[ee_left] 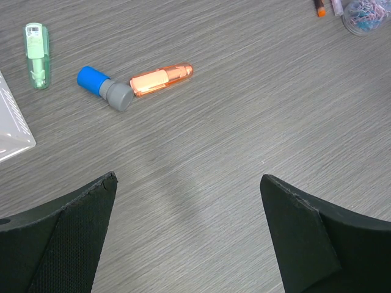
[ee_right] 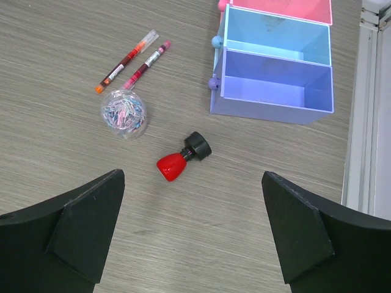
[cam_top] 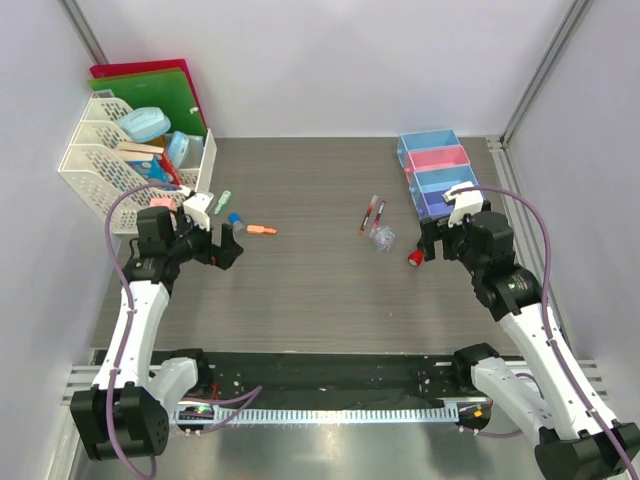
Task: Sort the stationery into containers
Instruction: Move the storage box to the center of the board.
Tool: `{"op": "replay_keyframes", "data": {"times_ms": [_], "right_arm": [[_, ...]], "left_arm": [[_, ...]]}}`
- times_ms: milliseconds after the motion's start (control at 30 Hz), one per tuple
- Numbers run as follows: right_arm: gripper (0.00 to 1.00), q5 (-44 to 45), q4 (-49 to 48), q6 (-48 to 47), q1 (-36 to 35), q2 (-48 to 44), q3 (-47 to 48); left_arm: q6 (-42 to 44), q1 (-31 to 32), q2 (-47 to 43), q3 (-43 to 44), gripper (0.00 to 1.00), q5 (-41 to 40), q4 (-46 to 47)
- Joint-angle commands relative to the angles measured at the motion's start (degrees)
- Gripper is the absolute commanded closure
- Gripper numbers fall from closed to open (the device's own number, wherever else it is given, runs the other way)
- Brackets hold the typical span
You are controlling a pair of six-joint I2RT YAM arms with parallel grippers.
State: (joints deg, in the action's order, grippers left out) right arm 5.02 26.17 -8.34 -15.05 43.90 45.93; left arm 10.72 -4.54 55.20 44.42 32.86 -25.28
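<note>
Both arms are low over the table and neither has anything in hand. The right gripper [ee_right: 192, 178] hangs just off the bins [ee_right: 269, 111], on the side toward the arm bases and a little to their left. Its fingers are spread wide and released.

Ahead of it the red piece [ee_right: 181, 158] with the black cap lies on its side, near the purple bin's corner but apart from it. A bit farther left of the bins sits the clear tub of paper clips [ee_right: 124, 114]. Just past that are the two pens [ee_right: 126, 61], side by side and slanting, about level with the light blue bin.

Well across the table from the bins, the left gripper [ee_left: 188, 183] is splayed open too, holding nothing. In front of it the orange marker [ee_left: 160, 79] lies flat, its end right at the grey cap of the blue piece [ee_left: 105, 88], touching or nearly so. The green piece [ee_left: 36, 55] lies farther still from the bins, apart from those two, by the corner of the white rack [cam_top: 130, 155].

Every item lies on the table, outside the bins.
</note>
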Motion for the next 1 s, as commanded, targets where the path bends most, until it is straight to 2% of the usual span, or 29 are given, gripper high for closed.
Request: {"op": "replay_keyframes", "data": {"times_ms": [0,500,567,600,733,967], "right_arm": [[0.01,1.8,-2.8,1.2,-0.4,0.1,0.5],[0.0,4.6,-3.9,1.2,-0.5,1.1,0.8],[0.01,5.9,-5.0,3.3,-0.4,3.6,2.7],[0.01,9.3,-5.3,4.4,-0.5,5.0,3.9],[0.05,16.9,-5.8,8.2,-0.3,15.7,12.8],[0.11,21.3,-12.4,18.1,1.9,28.3,24.5]], "left_arm": [[-0.6,-0.3,0.1,0.0,0.0,1.8,2.0],[-0.1,-0.4,0.2,-0.1,0.0,1.9,1.8],[0.3,-0.4,0.5,0.5,0.0,1.6,1.4],[0.6,-0.4,0.6,0.9,0.0,1.7,0.4],[1.7,-0.4,0.8,1.7,0.0,2.0,-0.6],[4.9,-0.5,0.7,2.1,0.0,2.8,-2.0]]}}
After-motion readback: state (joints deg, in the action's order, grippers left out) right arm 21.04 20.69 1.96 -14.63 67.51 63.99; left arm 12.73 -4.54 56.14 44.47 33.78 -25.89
